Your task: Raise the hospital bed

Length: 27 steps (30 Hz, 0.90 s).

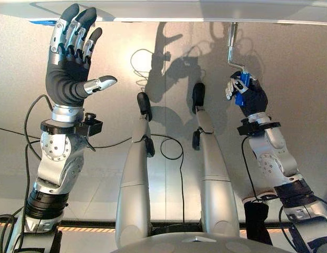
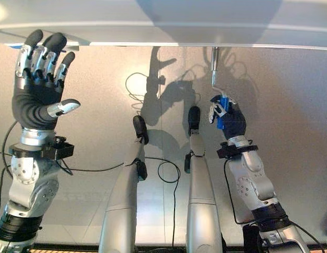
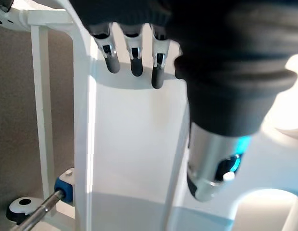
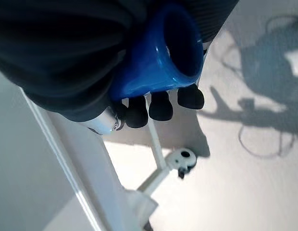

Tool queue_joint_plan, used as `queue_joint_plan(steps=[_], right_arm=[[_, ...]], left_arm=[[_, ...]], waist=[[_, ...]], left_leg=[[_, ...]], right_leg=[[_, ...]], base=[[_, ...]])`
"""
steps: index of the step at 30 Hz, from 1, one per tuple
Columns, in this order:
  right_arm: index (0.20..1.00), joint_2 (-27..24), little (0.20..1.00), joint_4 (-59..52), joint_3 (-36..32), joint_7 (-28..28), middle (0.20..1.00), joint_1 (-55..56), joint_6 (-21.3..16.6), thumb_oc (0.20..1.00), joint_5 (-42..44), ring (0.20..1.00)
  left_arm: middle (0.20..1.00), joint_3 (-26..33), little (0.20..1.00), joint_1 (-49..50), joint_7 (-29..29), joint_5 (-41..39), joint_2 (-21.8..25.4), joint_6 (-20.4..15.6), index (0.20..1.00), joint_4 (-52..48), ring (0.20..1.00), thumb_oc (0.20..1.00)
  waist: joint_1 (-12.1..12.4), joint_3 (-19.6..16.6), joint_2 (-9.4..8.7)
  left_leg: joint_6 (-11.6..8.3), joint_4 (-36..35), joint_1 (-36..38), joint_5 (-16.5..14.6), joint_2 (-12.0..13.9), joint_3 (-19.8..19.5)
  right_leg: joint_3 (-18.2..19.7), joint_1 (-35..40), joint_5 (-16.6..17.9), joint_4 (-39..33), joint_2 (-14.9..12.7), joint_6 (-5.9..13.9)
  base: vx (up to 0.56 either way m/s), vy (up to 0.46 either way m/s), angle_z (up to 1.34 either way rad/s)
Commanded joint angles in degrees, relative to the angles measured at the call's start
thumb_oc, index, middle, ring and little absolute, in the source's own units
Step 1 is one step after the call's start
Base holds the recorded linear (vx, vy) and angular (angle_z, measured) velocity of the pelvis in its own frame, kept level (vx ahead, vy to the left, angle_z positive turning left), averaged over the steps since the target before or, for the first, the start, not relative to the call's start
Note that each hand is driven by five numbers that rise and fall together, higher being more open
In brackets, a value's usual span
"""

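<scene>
While the blue crank handle (image 1: 243,84) is gripped by curled right hand (image 1: 247,94) fingers, slippage is risked; left hand (image 1: 68,63) is held spread, idle, near the bed frame (image 1: 169,11).

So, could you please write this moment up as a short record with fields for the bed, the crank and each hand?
bed: white bed frame edge runs along the far side, above both hands
crank: metal crank rod hangs down from the frame to a blue handle
right hand: right hand curled round the blue handle
left hand: left hand raised with fingers straight, holding nothing, close below the frame edge
task stage: crank is gripped; whether the bed has risen cannot be told
</scene>
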Motion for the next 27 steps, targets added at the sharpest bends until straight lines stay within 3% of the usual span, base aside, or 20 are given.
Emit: queue_joint_plan(steps=[1, 3, 7, 8, 12, 16, 18, 20, 27], right_arm=[[0.200, -5.29, 0.200, 1.42, -17.98, -11.15, 0.200, -3.32, -12.72, 0.200, -0.94, 0.200], [0.200, -6.62, 0.200, 6.37, -18.85, -15.05, 0.200, -4.69, -11.53, 0.200, -5.53, 0.200], [0.200, -8.25, 0.200, 13.35, -18.28, -17.43, 0.200, -7.40, -10.24, 0.200, -7.84, 0.200], [0.200, -10.44, 0.200, 20.11, -16.85, -20.11, 0.200, -10.38, -8.28, 0.200, -9.64, 0.200], [0.200, -16.04, 0.200, 39.52, -8.77, -19.25, 0.200, -21.97, -4.46, 0.200, -9.18, 0.200], [0.200, -18.21, 0.200, 54.73, -0.76, -15.76, 0.200, -30.99, -1.54, 0.200, -8.11, 0.200], [0.200, -17.95, 0.200, 67.34, 6.10, -11.49, 0.200, -37.21, 2.58, 0.200, -8.60, 0.200], [0.200, -17.51, 0.200, 71.27, 8.81, -10.63, 0.200, -39.80, 3.64, 0.200, -9.82, 0.200], [0.200, -7.94, 0.200, 79.70, 11.11, -7.96, 0.200, -42.89, 7.16, 0.200, -10.48, 0.200]], left_arm=[[1.000, 4.44, 1.000, 0.86, -0.67, -0.37, -0.72, -3.50, 1.000, -6.84, 1.000, 1.000], [1.000, 4.40, 1.000, 1.03, -0.67, -0.95, -0.86, -3.67, 1.000, -7.14, 1.000, 1.000], [1.000, 3.63, 1.000, 1.08, -0.74, -1.05, -0.81, -3.70, 1.000, -6.81, 1.000, 1.000], [1.000, 2.42, 1.000, 0.95, -0.88, -1.37, 0.38, -3.67, 1.000, -6.84, 1.000, 1.000], [1.000, -0.62, 1.000, -0.40, -0.56, -1.50, 3.09, -4.07, 1.000, -6.35, 1.000, 1.000], [1.000, -3.42, 1.000, -2.29, -0.43, -1.71, 4.22, -4.11, 1.000, -5.84, 1.000, 1.000], [1.000, -6.26, 1.000, -4.18, -0.76, -2.45, 5.50, -3.91, 1.000, -5.41, 1.000, 1.000], [1.000, -6.69, 1.000, -5.12, -0.76, -2.64, 5.68, -3.96, 1.000, -5.12, 1.000, 1.000], [1.000, -9.86, 1.000, -9.39, -0.52, -3.43, 3.34, -3.38, 1.000, -4.09, 1.000, 1.000]], waist=[[-1.77, -1.09, 0.78], [-1.57, -1.09, 0.97], [-1.15, -1.09, 1.39], [-0.32, -1.09, 1.61], [0.84, -1.09, 2.24], [1.51, -1.09, 2.87], [2.63, -1.09, 3.48], [2.79, -1.09, 4.09], [5.17, -1.09, 6.82]], left_leg=[[-2.96, 0.78, 2.50, -3.46, 1.15, -3.38], [-2.97, 0.78, 2.44, -3.47, 1.07, -3.40], [-2.93, 0.65, 2.43, -3.50, 1.02, -3.51], [-2.90, 0.56, 2.52, -3.45, 0.92, -3.57], [-2.86, 0.56, 1.97, -3.28, 0.91, -3.55], [-3.01, 0.77, 1.44, -3.20, 0.90, -3.71], [-3.11, 1.31, 0.93, -3.06, 0.88, -3.90], [-3.13, 1.39, 0.65, -3.04, 0.86, -4.02], [-2.71, 2.27, -0.46, -3.14, 0.20, -4.46]], right_leg=[[-1.65, 3.52, -4.68, 1.35, 1.11, 4.26], [-1.68, 3.54, -4.83, 1.44, 1.14, 4.17], [-1.71, 3.43, -4.84, 1.50, 1.11, 4.11], [-1.83, 3.44, -4.88, 1.62, 1.03, 4.04], [-2.21, 2.90, -4.90, 1.91, 0.82, 3.97], [-2.34, 2.46, -4.91, 2.13, 0.79, 3.80], [-2.68, 2.26, -5.06, 2.45, 0.57, 3.78], [-2.79, 2.07, -5.15, 2.59, 0.51, 3.81], [-3.01, 0.86, -5.79, 4.20, -0.01, 3.55]], base=[[0.00, 0.000, 0.00], [0.00, 0.000, 0.00], [0.00, 0.000, 0.00], [0.00, 0.000, 0.00], [0.00, 0.000, 0.00], [0.00, 0.016, 0.00], [0.00, 0.000, 0.00], [0.00, 0.000, 0.00], [0.00, 0.004, 0.02]])
